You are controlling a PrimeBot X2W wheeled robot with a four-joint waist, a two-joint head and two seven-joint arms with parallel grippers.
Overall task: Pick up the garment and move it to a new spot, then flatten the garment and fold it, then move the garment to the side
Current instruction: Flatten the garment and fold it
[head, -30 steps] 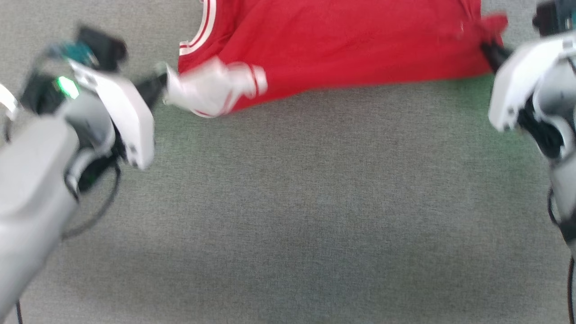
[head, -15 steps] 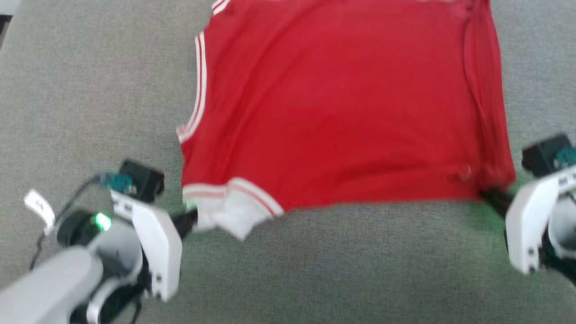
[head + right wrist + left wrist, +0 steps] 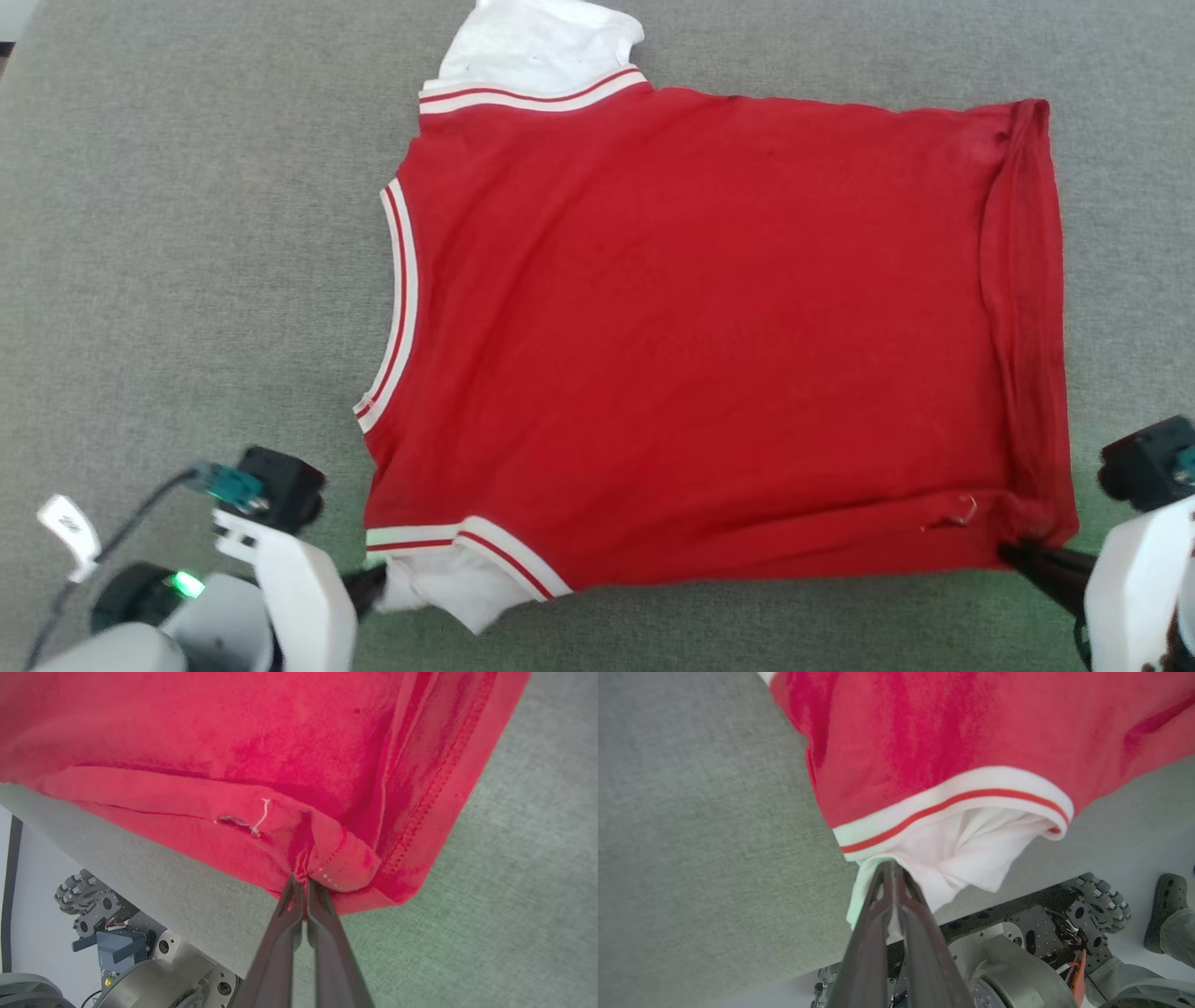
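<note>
**Red jersey laid out flat, both end effectors pinching its near corners**

So the big grey fabric-covered desk is the backdrop. The garment is lying spread out on it, plain red side up, roughly in the middle and reaching down to the near edge. It's turned sideways, with the neckline towards the robot's left and the hem towards its right. That hem side has a long strip folded over on itself. Below the desk's edge, the left wrist view catches the robot base with its roller wheel, plus a dark shoe on the floor off to one side.

The left end effector is clamped tight on the white near sleeve. That sleeve is bunched up and sticks out from under the red-and-white cuff band at the garment's near left corner. The right end effector is pinched closed on the near right corner, right where the hem stitching gathers into a little pucker. Both sit low at the desk's near edge, well apart, with the garment's near edge running between them.

Smaller stuff:
- The far sleeve pokes out white at the top.
- The striped neckline trim curves down the left side.
- A loose white thread hangs just beside the right grip.
- A green light glows on the left wrist.
</note>
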